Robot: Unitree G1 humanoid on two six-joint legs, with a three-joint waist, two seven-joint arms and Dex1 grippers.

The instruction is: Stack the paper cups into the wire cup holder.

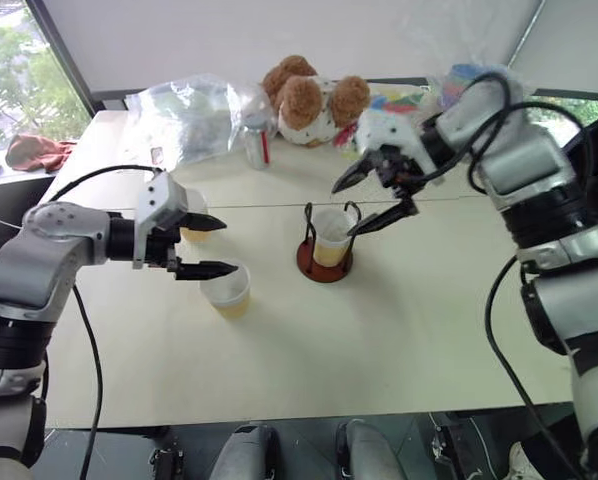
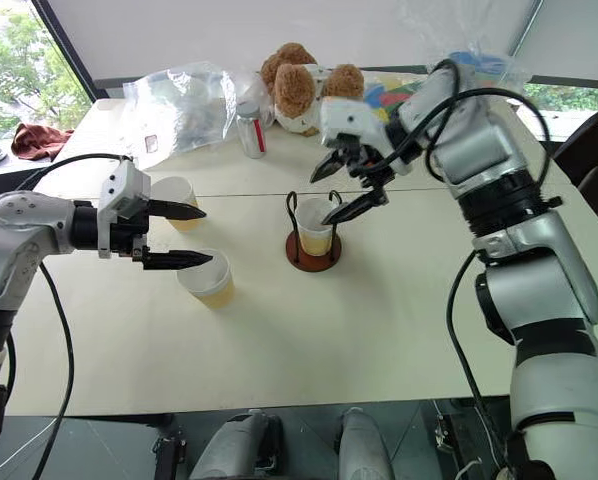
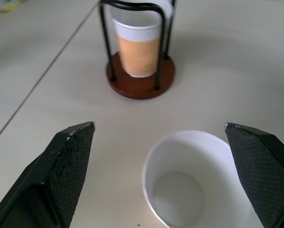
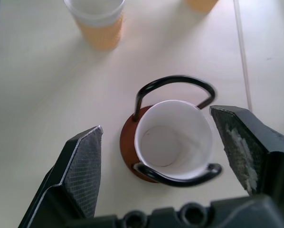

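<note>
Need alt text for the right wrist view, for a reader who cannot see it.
A yellow-tan paper cup with white inside stands in the black wire cup holder on a reddish-brown disc base, between the open black fingers of the right pincer. Two more paper cups stand beyond on the pale table.

the setting looks like an office or lab room used for robot trials rather than a home. a plain pale table (image 1: 399,330) made of two joined tops stands against a white wall with large windows (image 1: 19,60) showing trees at the far left. loose props crowd the far edge: a plush toy (image 1: 309,100), a crumpled clear plastic bag (image 1: 194,115) and a silver can (image 1: 256,140).
</note>
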